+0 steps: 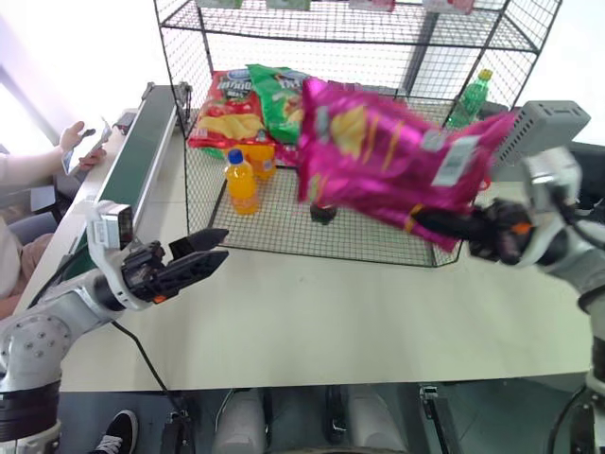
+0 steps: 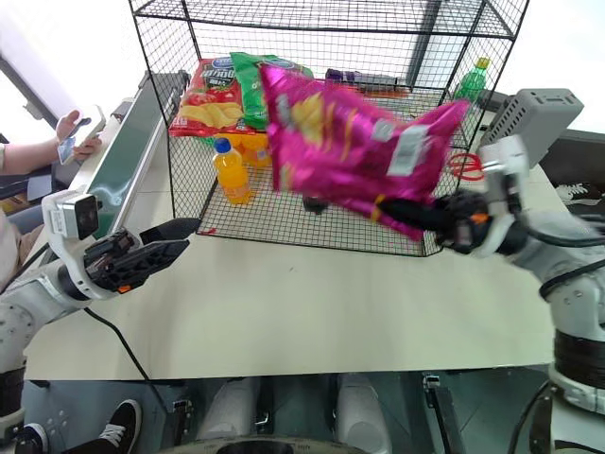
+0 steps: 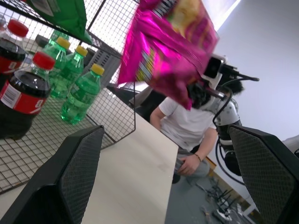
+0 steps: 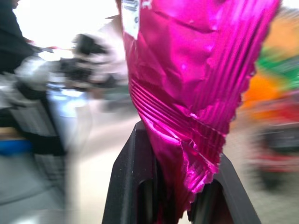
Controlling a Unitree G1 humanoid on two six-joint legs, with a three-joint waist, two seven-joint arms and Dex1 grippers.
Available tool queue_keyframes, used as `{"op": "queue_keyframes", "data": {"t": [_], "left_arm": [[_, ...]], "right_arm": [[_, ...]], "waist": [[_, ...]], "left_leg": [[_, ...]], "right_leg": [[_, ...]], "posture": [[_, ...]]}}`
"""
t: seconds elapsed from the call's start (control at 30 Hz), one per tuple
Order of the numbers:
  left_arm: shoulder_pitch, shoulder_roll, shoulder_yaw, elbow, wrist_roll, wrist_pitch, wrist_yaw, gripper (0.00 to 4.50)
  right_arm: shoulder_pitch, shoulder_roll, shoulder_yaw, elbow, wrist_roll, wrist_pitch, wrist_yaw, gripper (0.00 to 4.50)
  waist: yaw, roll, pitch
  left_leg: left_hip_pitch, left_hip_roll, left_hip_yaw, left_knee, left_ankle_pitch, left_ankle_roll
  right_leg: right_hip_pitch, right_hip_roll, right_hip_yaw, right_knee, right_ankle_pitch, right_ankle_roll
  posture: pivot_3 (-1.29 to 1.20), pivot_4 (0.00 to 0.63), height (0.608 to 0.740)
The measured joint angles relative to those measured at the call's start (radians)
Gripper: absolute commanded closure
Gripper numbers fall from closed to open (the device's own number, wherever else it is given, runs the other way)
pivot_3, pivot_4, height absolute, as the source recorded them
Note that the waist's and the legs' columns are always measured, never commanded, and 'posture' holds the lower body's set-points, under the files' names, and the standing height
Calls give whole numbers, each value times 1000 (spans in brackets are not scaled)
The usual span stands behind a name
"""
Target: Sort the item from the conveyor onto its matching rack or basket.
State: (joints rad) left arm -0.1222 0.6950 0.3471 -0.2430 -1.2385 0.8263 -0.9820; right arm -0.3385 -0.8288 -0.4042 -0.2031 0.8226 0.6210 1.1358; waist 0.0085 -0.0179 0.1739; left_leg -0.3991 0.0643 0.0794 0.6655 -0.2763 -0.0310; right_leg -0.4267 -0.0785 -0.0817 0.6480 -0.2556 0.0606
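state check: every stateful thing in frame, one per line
pink chip bag: off the table, pinched at one crimped end by the right pincer
right pincer: shut on the pink chip bag
left pincer: open, holding nothing
red chip bag: lying flat in the rack
green chip bag: lying flat in the rack, beside the red one
orange bottle: upright, capped
cola bottles: upright, capped

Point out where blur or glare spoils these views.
Left eye view: the pink chip bag is smeared with motion blur, and the far corners wash out white. Right wrist view: all is blurred behind the bag, whose crimped end sits sharp between the right gripper fingers. Left wrist view: the left gripper pads are sharp, and the bag is slightly smeared.
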Motion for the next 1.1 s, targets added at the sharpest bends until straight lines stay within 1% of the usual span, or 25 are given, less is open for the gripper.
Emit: {"op": "queue_keyframes", "data": {"t": [0.07, 0.17, 0.27, 0.4, 0.47, 0.6, 0.7, 0.8, 0.9, 0.97, 1.03, 1.1], "left_arm": [[-23, 0, -19, 17, 32, -11, -17, 0], [-62, -1, -49, 47, 91, -35, -47, 0], [-91, -11, -69, 64, 131, -53, -66, 0], [-93, -24, -81, 67, 163, -67, -78, 0], [-93, -25, -81, 67, 171, -71, -81, 0], [-94, -25, -79, 67, 189, -77, -79, 0], [-91, -27, -77, 65, 197, -82, -75, 0], [-78, -28, -77, 62, 206, -95, -71, 0], [-66, -31, -78, 44, 224, -105, -63, 0], [-64, -36, -78, 37, 232, -120, -57, 0], [-59, -45, -78, 32, 238, -128, -50, 0], [-57, -54, -78, 28, 240, -136, -40, 0]], "right_arm": [[-8, -17, -2, 45, -95, -118, -4, 4338], [-60, -1, 28, 129, -250, -328, -42, 4338], [-140, 55, 48, 173, -316, -464, -103, 4338], [-171, 80, 70, 209, -385, -579, -156, 4338], [-176, 79, 102, 241, -451, -661, -166, 4338], [-189, 34, 212, 379, -687, -896, -216, 4338], [-241, 31, 246, 494, -833, -1014, -341, 4338], [-295, 14, 263, 567, -963, -1087, -482, 4338], [-310, -6, 321, 594, -1129, -1133, -625, 4338], [-313, -1, 370, 604, -1238, -1118, -708, 4338], [-342, 33, 430, 612, -1351, -1059, -803, 4338], [-378, 67, 461, 621, -1400, -1010, -861, 4338]], "waist": [[3, 0, 0], [-1, 0, 0], [-7, 1, 0], [-4, 1, 0], [-2, 1, 0], [-3, 1, 0], [-7, 2, 1], [-18, 2, 1], [-22, 2, 1], [-24, 2, 1], [-30, 3, 2], [-30, 2, 1]], "left_leg": [[0, 0, 0, 0, 0, 0], [0, 0, 1, 0, 0, 0], [0, 1, 0, 0, 0, 0], [0, 1, 0, 0, 0, -1], [-1, 1, 1, 0, 0, -1], [0, 0, 1, 0, 1, -1], [0, 0, 1, 0, 1, -2], [0, 1, 0, 0, 2, -3], [0, 1, 1, -1, 3, -6], [0, 1, 1, -1, 4, -7], [0, 1, 1, -1, 4, -7], [1, 1, 0, -1, 5, -9]], "right_leg": [[0, 0, 0, 0, 0, 0], [0, 0, 0, 0, 0, 0], [-1, 1, 0, 1, 0, 0], [-1, 0, 0, 1, 0, 1], [-1, 0, 0, 1, 0, 1], [-1, 0, 0, 1, 0, 1], [-1, 0, 0, 1, 0, 1], [-1, 0, 0, 1, 0, 1], [-1, 0, 0, 1, 0, 1], [-1, 0, 0, 1, 0, 1], [-2, 0, 1, 2, 0, 0], [-2, 0, 1, 3, 0, 0]], "posture": [[0, 150, 740], [0, 150, 740], [0, 150, 740], [0, 150, 740], [0, 150, 740], [0, 150, 740], [0, 150, 740], [0, 150, 740], [0, 150, 740], [0, 150, 740], [0, 150, 740], [0, 150, 740]]}}
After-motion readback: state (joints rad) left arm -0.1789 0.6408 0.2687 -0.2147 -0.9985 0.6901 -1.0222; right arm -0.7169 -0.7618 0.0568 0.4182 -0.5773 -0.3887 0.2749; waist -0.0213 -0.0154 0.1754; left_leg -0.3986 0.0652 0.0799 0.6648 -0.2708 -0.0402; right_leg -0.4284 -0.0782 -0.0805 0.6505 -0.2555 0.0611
